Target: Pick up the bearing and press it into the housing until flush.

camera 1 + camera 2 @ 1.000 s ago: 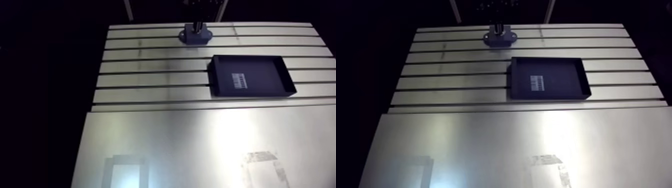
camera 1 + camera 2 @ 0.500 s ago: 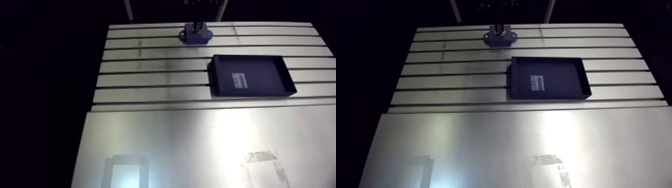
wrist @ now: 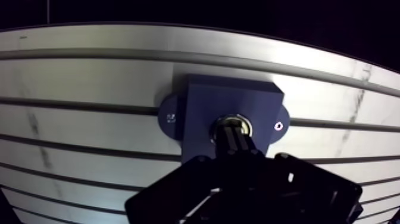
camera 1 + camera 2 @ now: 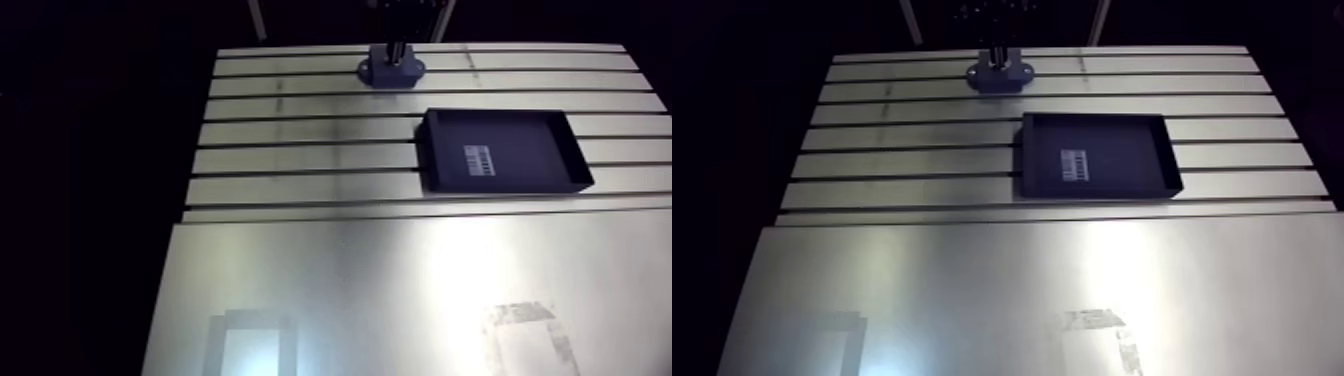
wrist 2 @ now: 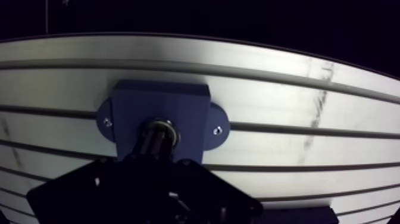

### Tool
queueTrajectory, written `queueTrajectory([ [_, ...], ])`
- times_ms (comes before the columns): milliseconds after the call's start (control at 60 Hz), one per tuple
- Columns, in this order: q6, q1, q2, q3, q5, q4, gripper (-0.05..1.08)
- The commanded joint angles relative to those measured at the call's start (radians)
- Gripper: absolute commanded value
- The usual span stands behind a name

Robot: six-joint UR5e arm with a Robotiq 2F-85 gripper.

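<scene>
One small metal bearing (image 3: 239,123) sits in the middle of the blue housing (image 3: 199,107), and the tool (image 3: 231,137) comes down right on it. Only a bright crescent of the ring shows past the tool's dark tip, so it cannot be told whether the ring is flush with the block's top or proud of it. The tool's state cannot be told either. Its end is one dark mass over the ring, and neither view shows whether it is clamped on the bearing or merely pushing on it.

The housing stands far back on the worktop (image 4: 300,160), with a screw hole (image 3: 278,126) at each side. It looks bolted down, so it should take a push without sliding. A black tray (image 4: 505,150) lies nearer and to the right, well apart.

As a judgement, the bearing is stiff, dense for its bulk and smooth, hence slippery in a pinch. It will not give, but it will likely jam if it goes in tilted. The best hold is on the outer ring at two opposite sides, with the axis upright. For pressing, the load belongs flat and even on the ring's top face, straight down. The housing looks like plastic, softer than the ring, so a skewed push could score it.
</scene>
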Motion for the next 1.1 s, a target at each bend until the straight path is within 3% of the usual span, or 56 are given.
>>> queueTrajectory([
  [17, 0.000, 0.001, 0.000, -0.001, 0.000, 0.000, 1.08],
  [900, 0.001, 0.001, -0.041, 0.001, 0.000, 0.012, 1.08],
  [1100, 0.001, 0.000, -0.073, -0.001, 0.000, 0.042, 0.97],
])
